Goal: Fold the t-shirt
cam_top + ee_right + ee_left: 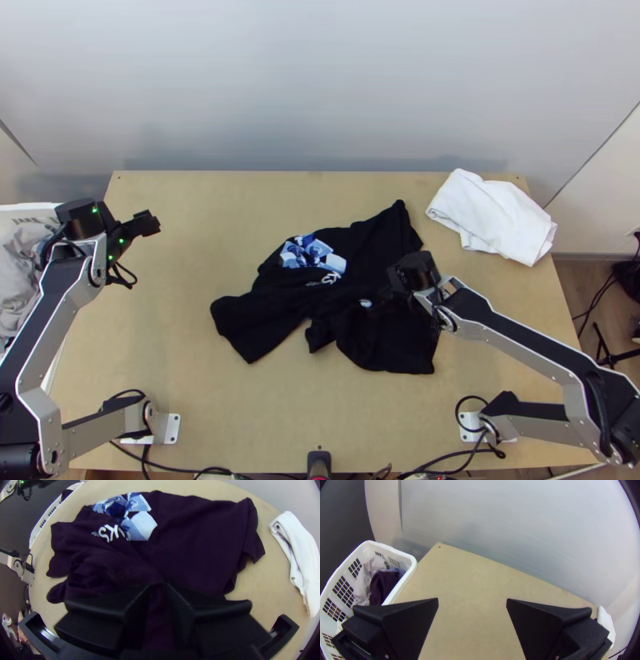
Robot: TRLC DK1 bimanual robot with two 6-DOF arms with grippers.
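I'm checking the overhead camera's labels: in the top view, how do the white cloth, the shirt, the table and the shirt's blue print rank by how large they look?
Largest to smallest:
table
shirt
white cloth
blue print

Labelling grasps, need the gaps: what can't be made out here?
Whether the right gripper holds cloth: top view, its own body covers the contact.
T-shirt lower layers: top view, hidden by its bunched upper folds.
White lettering on it: right wrist view, partly lost in creases.
Basket's outer side: top view, cut off by the left edge.
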